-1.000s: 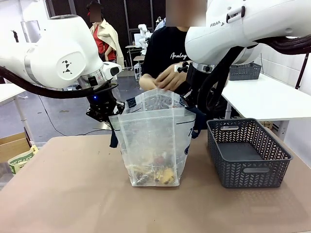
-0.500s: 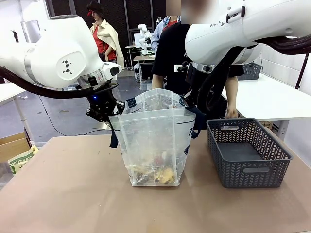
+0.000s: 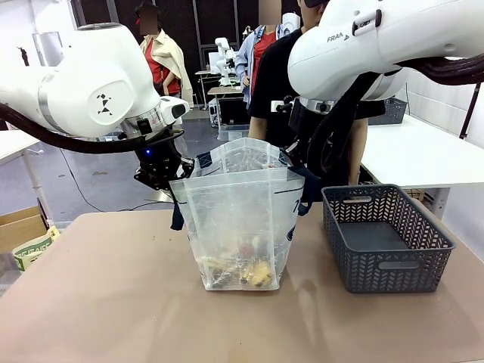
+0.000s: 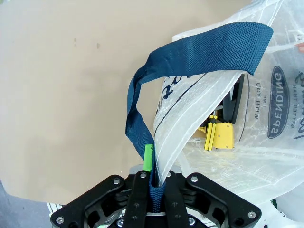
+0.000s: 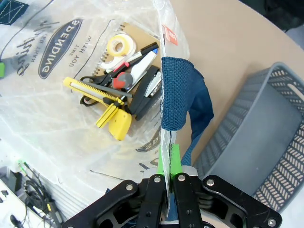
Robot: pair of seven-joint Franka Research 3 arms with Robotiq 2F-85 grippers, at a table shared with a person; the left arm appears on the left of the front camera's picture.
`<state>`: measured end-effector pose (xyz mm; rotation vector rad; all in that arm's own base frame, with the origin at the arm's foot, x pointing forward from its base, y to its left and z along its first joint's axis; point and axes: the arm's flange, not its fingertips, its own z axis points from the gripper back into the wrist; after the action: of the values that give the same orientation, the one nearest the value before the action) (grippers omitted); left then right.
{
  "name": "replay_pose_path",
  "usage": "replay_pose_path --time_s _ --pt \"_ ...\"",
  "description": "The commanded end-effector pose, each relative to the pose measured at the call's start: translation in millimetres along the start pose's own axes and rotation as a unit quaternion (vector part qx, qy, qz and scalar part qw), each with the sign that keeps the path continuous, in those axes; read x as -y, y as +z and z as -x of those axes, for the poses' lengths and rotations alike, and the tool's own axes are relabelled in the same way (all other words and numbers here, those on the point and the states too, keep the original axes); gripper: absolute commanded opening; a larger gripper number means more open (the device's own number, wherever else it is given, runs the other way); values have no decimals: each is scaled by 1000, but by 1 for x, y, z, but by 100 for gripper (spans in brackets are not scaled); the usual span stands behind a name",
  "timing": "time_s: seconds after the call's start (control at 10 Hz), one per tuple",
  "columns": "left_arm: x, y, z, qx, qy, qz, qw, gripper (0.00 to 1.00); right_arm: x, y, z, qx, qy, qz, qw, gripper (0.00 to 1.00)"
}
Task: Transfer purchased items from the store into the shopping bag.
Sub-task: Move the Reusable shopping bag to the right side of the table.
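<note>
Around the middle of the table (image 3: 98, 287), got the shopping bag (image 3: 238, 227) standing upright, mouth spread wide. Left gripper (image 4: 153, 178) side: clamped tight on the blue strap (image 4: 142, 90) plus a fold of bag plastic. Same deal for the right gripper (image 5: 168, 164), pinched shut on the second strap (image 5: 175, 95) at the opposite rim. Down at the bottom of the bag, spotted the items (image 5: 137, 90) in a heap, yellow cutter (image 5: 92, 89) and tape roll (image 5: 118, 46) included. Over toward the right edge, just beside the bag, found the grey basket (image 3: 393, 274).
</note>
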<state>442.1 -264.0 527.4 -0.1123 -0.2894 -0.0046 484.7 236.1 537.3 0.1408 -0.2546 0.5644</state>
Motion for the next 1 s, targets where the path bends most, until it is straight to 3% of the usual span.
replay_pose_path --time_s 0.0,0.9 --pt "-4 0 1 1 9 -1 1000 0 2 1 1 0 -5 1 1000 0" --pt "-4 0 1 1 9 -1 1000 0 2 1 1 0 -5 1 1000 0"
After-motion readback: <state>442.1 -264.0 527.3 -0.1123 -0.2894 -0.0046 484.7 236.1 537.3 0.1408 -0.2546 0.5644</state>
